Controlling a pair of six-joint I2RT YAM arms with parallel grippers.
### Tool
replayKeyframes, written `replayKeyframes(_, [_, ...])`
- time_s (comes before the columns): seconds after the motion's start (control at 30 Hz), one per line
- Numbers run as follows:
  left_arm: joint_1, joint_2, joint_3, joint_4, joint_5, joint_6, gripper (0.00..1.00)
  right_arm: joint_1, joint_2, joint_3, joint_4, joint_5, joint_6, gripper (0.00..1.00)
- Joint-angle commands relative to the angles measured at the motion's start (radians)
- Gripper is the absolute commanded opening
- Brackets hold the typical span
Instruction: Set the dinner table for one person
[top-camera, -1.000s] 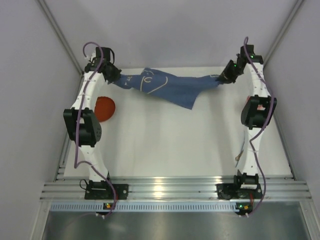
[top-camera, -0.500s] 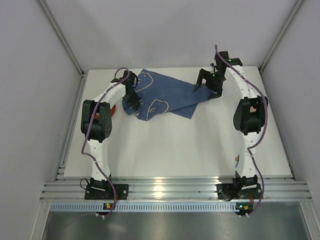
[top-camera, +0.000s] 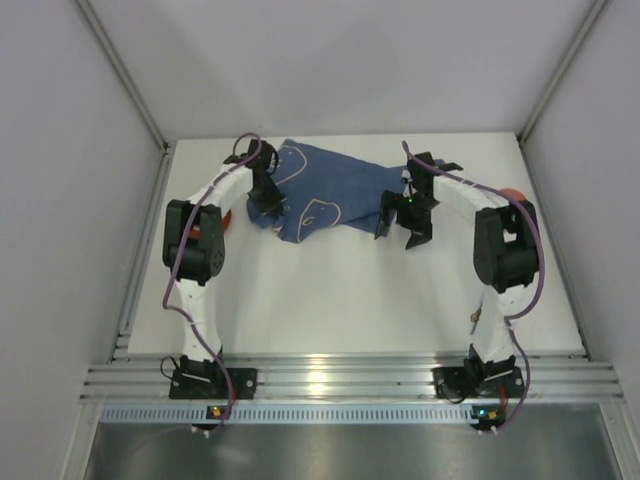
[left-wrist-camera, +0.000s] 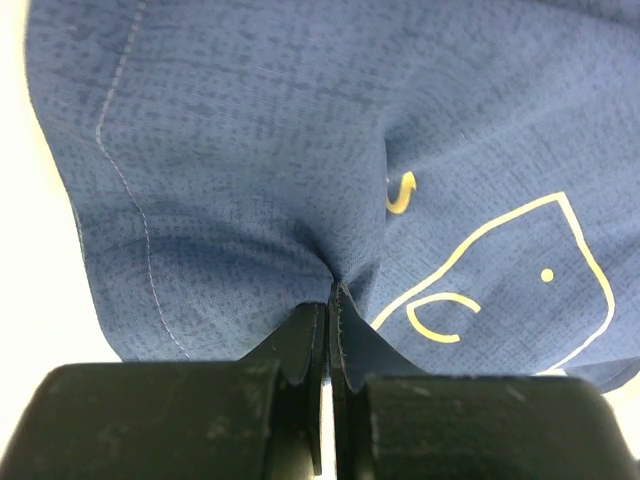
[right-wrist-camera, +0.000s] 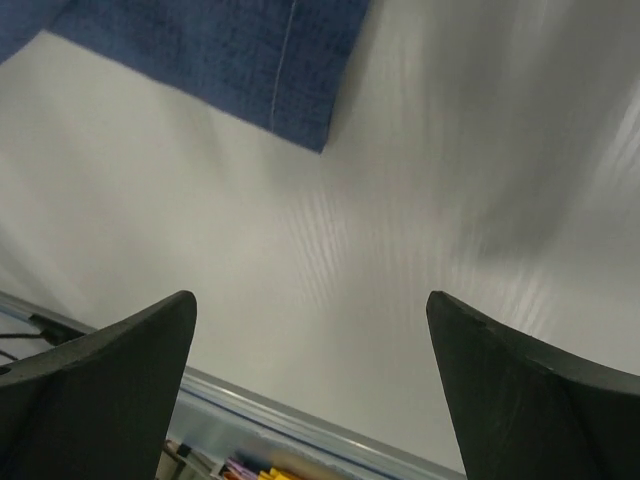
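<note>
- The left arm (top-camera: 205, 200) is arching up from its base at the near edge, with its elbow jutting out to the left and its forearm reaching inward.
- The left gripper (top-camera: 266, 208) is pointing downward. Its jaws are pressing tight together and pinching a gathered fold of the blue cloth mat (left-wrist-camera: 250, 150).
- The right arm (top-camera: 500, 245) is rising from its own near-edge base, with its elbow bulging out to the right and its forearm sweeping inward to the left.
- The right gripper (top-camera: 401, 228) is hanging tilted downward. Its two fingers (right-wrist-camera: 110, 380) are standing spread wide apart and holding nothing between them.

White arms (top-camera: 197, 312), black joints (top-camera: 190, 250), apparently purple cables (top-camera: 541, 276)
</note>
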Motion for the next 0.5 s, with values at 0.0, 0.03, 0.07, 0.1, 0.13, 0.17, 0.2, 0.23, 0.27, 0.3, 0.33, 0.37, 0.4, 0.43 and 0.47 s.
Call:
replayKeyframes(0.0, [-0.031,-0.049,0.016,-0.027,0.014,0.016,0.0,-0.011,0.029,0.013,0.132,0.042,0.017,1.0])
replayKeyframes(0.03, [-0.036,-0.053,0.011,-0.029,0.014,0.016,0.0,-0.014,0.052,0.015,0.149,0.044,0.019,1.0])
replayKeyframes(0.07, [-0.04,-0.056,0.008,-0.029,0.014,0.018,0.0,-0.014,0.065,0.015,0.179,0.044,0.026,1.0])
replayKeyframes(0.1, [-0.051,-0.057,0.007,-0.03,0.014,0.022,0.0,-0.014,0.077,0.025,0.192,0.047,0.029,1.0])
replayKeyframes(0.13, [-0.054,-0.057,0.008,-0.035,0.015,0.024,0.0,-0.014,0.103,0.03,0.205,0.045,0.034,1.0])
replayKeyframes(0.17, [-0.059,-0.057,0.01,-0.041,0.015,0.026,0.0,-0.014,0.117,0.044,0.23,0.049,0.037,1.0])
replayKeyframes(0.2, [-0.065,-0.059,0.013,-0.046,0.015,0.027,0.0,-0.014,0.129,0.051,0.239,0.053,0.042,1.0])
replayKeyframes(0.23, [-0.068,-0.06,0.013,-0.047,0.012,0.027,0.0,-0.014,0.159,0.061,0.258,0.056,0.046,0.99])
replayKeyframes(0.27, [-0.071,-0.059,0.016,-0.052,0.012,0.027,0.0,-0.014,0.173,0.068,0.262,0.067,0.051,0.98])
replayKeyframes(0.3, [-0.074,-0.062,0.019,-0.058,0.012,0.029,0.0,-0.016,0.187,0.09,0.268,0.075,0.052,0.96])
replayKeyframes(0.33, [-0.076,-0.06,0.02,-0.061,0.009,0.029,0.0,-0.016,0.21,0.101,0.272,0.084,0.055,0.95])
replayKeyframes(0.37, [-0.076,-0.06,0.025,-0.064,0.009,0.032,0.0,-0.016,0.221,0.119,0.279,0.102,0.06,0.94])
replayKeyframes(0.4, [-0.077,-0.06,0.031,-0.075,0.006,0.033,0.0,-0.016,0.23,0.128,0.281,0.114,0.065,0.9])
replayKeyframes(0.43, [-0.077,-0.06,0.036,-0.079,0.005,0.035,0.0,-0.019,0.244,0.134,0.281,0.127,0.065,0.86])
replayKeyframes(0.47, [-0.077,-0.059,0.039,-0.084,0.002,0.038,0.0,-0.019,0.247,0.137,0.288,0.15,0.066,0.82])
